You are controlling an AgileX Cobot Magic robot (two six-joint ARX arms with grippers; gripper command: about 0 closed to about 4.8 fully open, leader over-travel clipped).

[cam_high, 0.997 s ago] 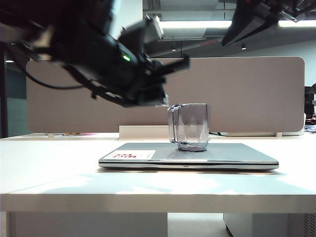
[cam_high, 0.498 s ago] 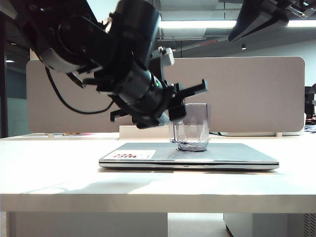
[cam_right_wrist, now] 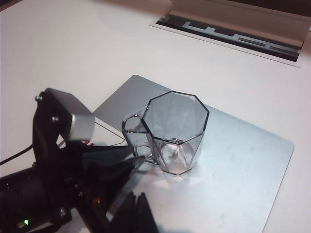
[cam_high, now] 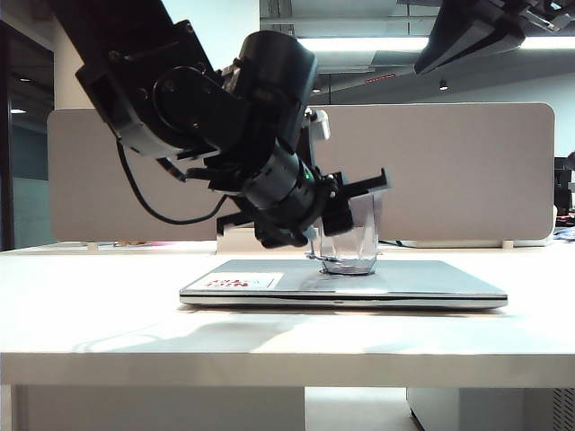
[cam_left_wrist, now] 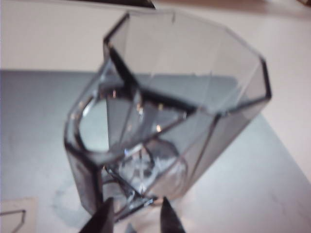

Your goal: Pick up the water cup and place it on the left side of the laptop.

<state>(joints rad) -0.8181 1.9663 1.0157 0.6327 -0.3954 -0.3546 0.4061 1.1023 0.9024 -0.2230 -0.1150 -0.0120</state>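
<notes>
White laminate covers the table (cam_high: 108, 314), smooth and matte, and a pale fabric partition (cam_high: 467, 171) stands along its far edge under strip ceiling lights; behind the work area a recessed cable slot (cam_right_wrist: 228, 31) with a raised flap is cut into the top. On the table lies the laptop (cam_high: 422, 283), closed, a thin brushed silver-grey slab with rounded corners and a white sticker (cam_high: 241, 281) printed in red near one corner of the lid. The water cup (cam_high: 355, 235) stands upright on that lid, roughly at its middle: clear smoky-grey plastic with flat facets, an angular rim, a thick base and a squared handle (the handle faces the left arm).

The left gripper (cam_left_wrist: 133, 216), black and boxy, reaches in low at the handle side; its two dark fingertips (cam_left_wrist: 104, 218) stand apart with a narrow gap right beside the handle's lower end, not closed on it. Contact with the cup cannot be told.

The right gripper (cam_right_wrist: 137, 212) hangs high above the table, apart from the cup, its fingers closed together and empty.
</notes>
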